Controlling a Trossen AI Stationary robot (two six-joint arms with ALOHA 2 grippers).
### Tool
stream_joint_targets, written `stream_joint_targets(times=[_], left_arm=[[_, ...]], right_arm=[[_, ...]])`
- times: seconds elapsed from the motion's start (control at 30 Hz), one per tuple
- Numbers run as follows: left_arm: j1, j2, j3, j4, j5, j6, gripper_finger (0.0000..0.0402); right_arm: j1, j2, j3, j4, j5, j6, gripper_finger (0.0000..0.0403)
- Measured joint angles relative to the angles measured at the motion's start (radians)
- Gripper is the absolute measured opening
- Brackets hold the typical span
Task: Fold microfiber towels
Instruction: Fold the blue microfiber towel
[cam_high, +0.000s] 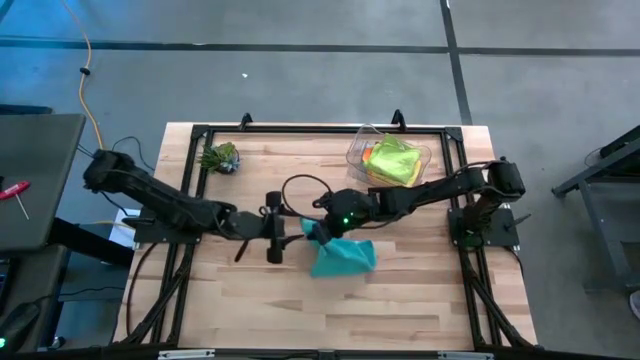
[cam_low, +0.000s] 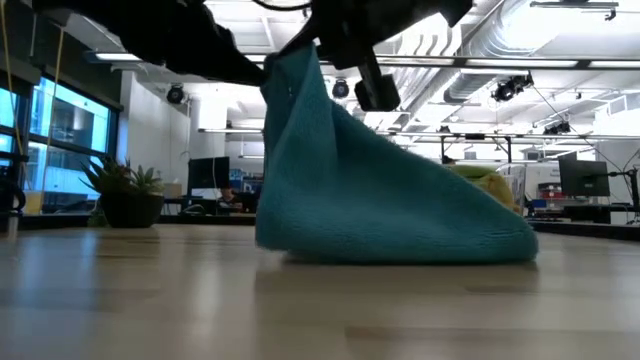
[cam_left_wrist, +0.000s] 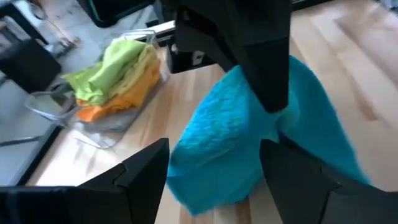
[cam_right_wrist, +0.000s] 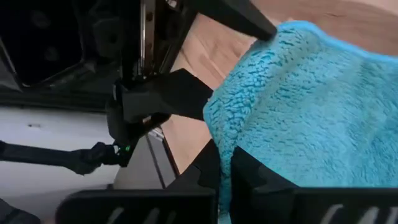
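Note:
A teal towel (cam_high: 342, 256) lies mid-table with one end raised into a peak (cam_low: 295, 70). My right gripper (cam_high: 318, 229) comes in from the right and is shut on that raised end; it also shows in its wrist view (cam_right_wrist: 227, 180). My left gripper (cam_high: 296, 232) reaches in from the left and is open. Its two fingers (cam_left_wrist: 146, 177) stand on either side of the raised teal cloth (cam_left_wrist: 224, 143). Lime green, yellow and orange towels (cam_high: 392, 160) lie stacked in the clear bin (cam_high: 355, 152). The grey towel is out of view. My right gripper pinches the teal towel's raised edge (cam_right_wrist: 231, 146) between its two fingers, slanting down from the table's right. The cloth hangs below the fingers in a slack tent, and its lower part (cam_low: 420, 240) rests on the table. My left gripper: I cannot tell whether its open fingers touch the cloth.
A small green spiky plant (cam_high: 220, 157) stands at the far left of the table. The clear bin stands at the far right. Bare wood (cam_high: 300, 310) lies toward the near edge. A black metal frame (cam_high: 300, 130) runs around the table's edges.

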Motion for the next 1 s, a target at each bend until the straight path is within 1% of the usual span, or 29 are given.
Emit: stream_joint_targets(times=[0.1,0.17,0.27,0.33,0.43,0.5,0.63,0.7,0.77,0.87,0.93,1.0], left_arm=[[-0.029,0.006,0.000,0.010,-0.074,0.013,0.0239],[-0.043,0.005,0.000,0.018,-0.141,0.013,0.0237],[-0.048,0.005,0.000,0.028,-0.228,0.013,0.0237],[-0.041,0.005,0.000,0.051,-0.240,0.012,0.0237],[-0.035,0.005,0.000,0.095,-0.223,-0.005,0.0236],[-0.034,0.005,0.000,0.106,-0.233,0.009,0.0236],[-0.034,-0.007,0.000,0.157,-0.345,0.099,0.0236],[-0.044,-0.034,0.000,0.164,-0.368,0.141,0.0236],[-0.062,-0.073,0.000,0.122,-0.358,0.148,0.0236],[-0.086,-0.136,0.000,0.002,-0.345,0.118,0.0236],[-0.098,-0.178,0.000,-0.097,-0.348,0.044,0.0236],[-0.103,-0.200,0.000,-0.146,-0.324,-0.055,0.0236]], right_arm=[[-0.005,0.000,0.000,0.000,-0.012,0.026,0.0000],[-0.007,0.000,0.000,0.016,-0.028,0.027,0.0000],[-0.007,0.000,0.000,0.021,-0.029,0.038,0.0000],[-0.007,0.000,0.000,0.020,-0.019,0.044,0.0000],[-0.007,0.000,0.000,0.029,-0.011,0.045,0.0000],[-0.007,0.000,0.000,0.032,-0.010,0.045,0.0000],[-0.006,0.000,0.000,0.033,-0.009,0.045,0.0000],[-0.006,0.000,0.000,0.024,-0.007,0.043,0.0000],[-0.006,0.000,0.000,0.023,-0.006,0.040,0.0000],[-0.005,0.000,0.000,0.023,-0.006,0.035,0.0000],[-0.005,0.000,0.000,0.024,-0.006,0.035,0.0000],[-0.005,0.000,0.000,0.024,-0.006,0.033,0.0000]])
